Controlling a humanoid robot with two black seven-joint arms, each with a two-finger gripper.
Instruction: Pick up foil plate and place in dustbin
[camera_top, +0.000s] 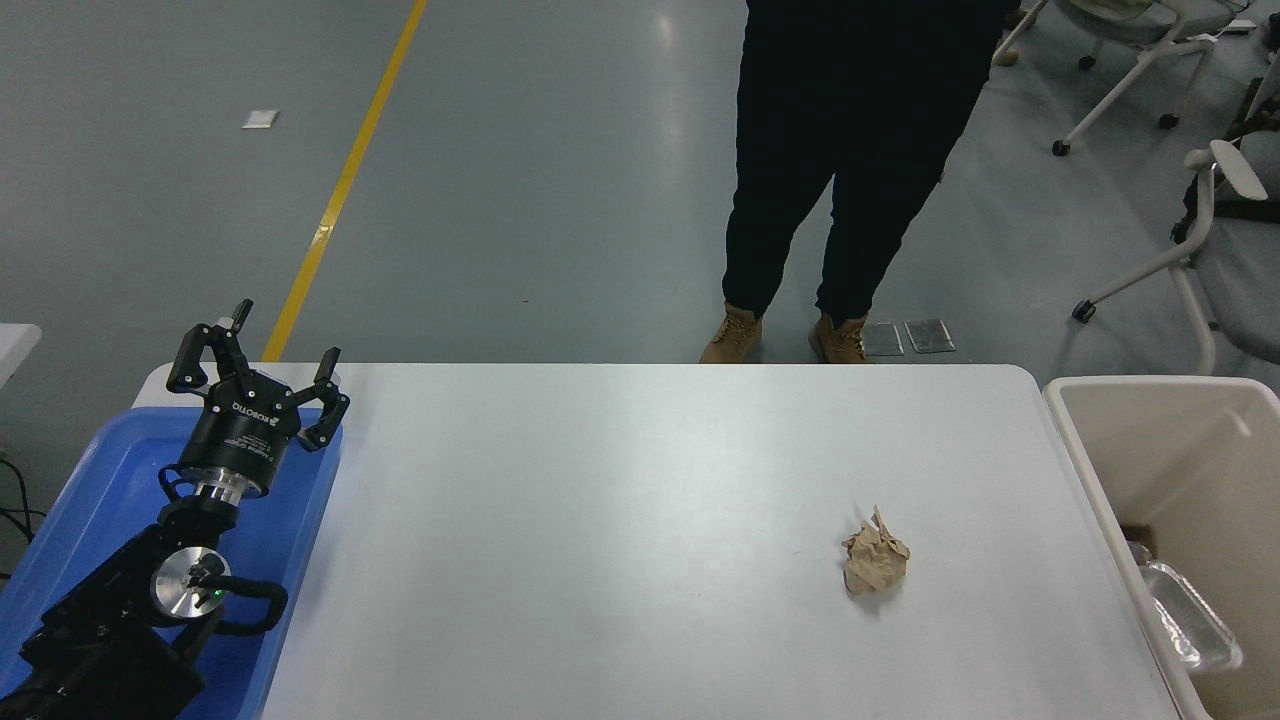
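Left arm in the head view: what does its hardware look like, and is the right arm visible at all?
The left arm is black, with a round silver joint cap showing a small green light and a black cable loop. A silver collar joins it to the left gripper, a black cylinder with white lettering and black linked jaws. The right arm is out of frame.

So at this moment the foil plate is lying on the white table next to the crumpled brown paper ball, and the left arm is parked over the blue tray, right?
Not quite. The head view shows the foil plate down inside the dustbin at the table's right end, not on the white table. Only the crumpled brown paper ball lies on the table. The left gripper is indeed parked over the blue tray.
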